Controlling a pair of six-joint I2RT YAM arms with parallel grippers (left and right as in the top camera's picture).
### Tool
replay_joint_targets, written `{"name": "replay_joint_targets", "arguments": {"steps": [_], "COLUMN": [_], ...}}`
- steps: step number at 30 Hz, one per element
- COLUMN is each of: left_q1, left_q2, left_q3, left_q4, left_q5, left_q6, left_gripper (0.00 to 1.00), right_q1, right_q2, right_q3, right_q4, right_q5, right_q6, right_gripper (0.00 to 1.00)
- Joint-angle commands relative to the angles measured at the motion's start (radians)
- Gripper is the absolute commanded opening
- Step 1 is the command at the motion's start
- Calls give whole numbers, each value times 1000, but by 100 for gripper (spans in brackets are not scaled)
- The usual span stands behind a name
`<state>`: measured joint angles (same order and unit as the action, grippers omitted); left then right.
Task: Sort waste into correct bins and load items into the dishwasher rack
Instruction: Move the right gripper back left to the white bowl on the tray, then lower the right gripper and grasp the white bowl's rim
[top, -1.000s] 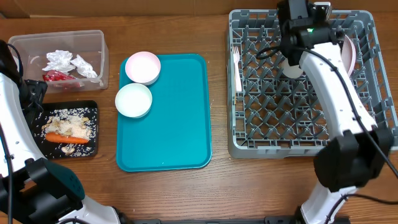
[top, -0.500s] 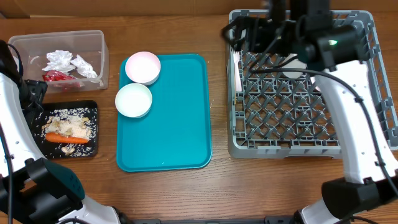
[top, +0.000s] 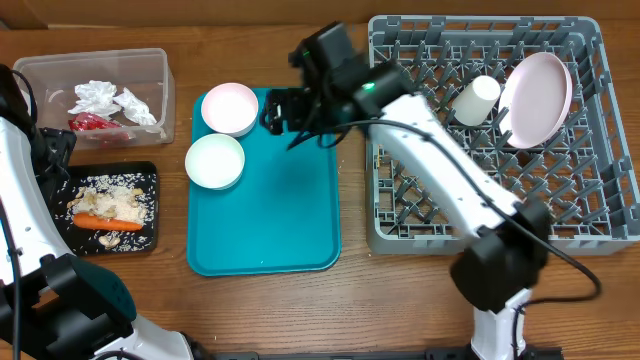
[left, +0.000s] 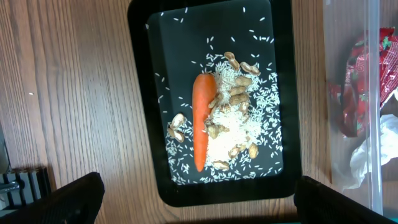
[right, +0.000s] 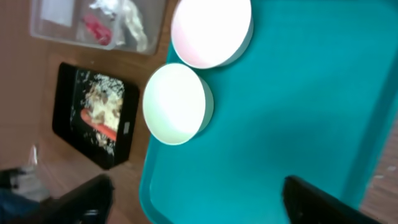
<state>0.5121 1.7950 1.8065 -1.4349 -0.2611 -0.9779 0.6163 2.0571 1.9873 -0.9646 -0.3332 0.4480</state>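
A pink bowl and a white one stand at the teal tray's left end, one (top: 230, 108) behind the other (top: 215, 160); both show in the right wrist view (right: 211, 31) (right: 177, 102). My right gripper (top: 285, 115) (right: 199, 205) is open and empty, above the tray just right of the bowls. The grey rack (top: 400, 215) holds the pink plate (top: 537, 97) on edge and the cup (top: 477, 100) on its side. The clear tub (top: 150, 60) holds napkins (top: 100, 97) and the red wrapper (top: 90, 123). The black tray (left: 140, 93) holds the carrot (left: 202, 118) and rice (left: 239, 124). My left gripper (left: 199, 214) is open above that tray's left edge. Fork and stick do not show.
The teal serving tray (top: 290, 210) lies between the bins and the rack. My right arm stretches from the table's front right across the rack's left side. My left arm stands along the left edge. Cardboard runs along the back.
My right arm has swung left from over the rack to over the teal tray, near the bowls. The cup and plate stay in the rack. The left arm has not moved.
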Motion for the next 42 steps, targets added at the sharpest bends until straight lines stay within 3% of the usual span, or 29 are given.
{"name": "replay_joint_targets", "arguments": {"steps": [1,11,22,30,35,42], "left_q1": [-4,-4,-4,-4,-4,-4], "left_q2": [-17,-17,-17,-17,-17,-17], "left_q3": [-4,-4,-4,-4,-4,-4], "left_q4": [0,1,0,0,0,0], "left_q5": [0,0,0,0,0,0], "left_q6": [-21,-21,-21,-21,-21,-21], "left_gripper": [100,100,100,100,100,100], "right_q1": [61,201,207,207,207,207], "right_q2": [73,245,275,320,329,330], "right_q3": [2,2,2,2,2,-22], "right_q4": [33,172,171,222,227,232], "right_q5": [33,88,233,235,243,277], "right_q6": [56,109,179,185,185,185], "right_gripper": [78,74,74,73,54,53]}}
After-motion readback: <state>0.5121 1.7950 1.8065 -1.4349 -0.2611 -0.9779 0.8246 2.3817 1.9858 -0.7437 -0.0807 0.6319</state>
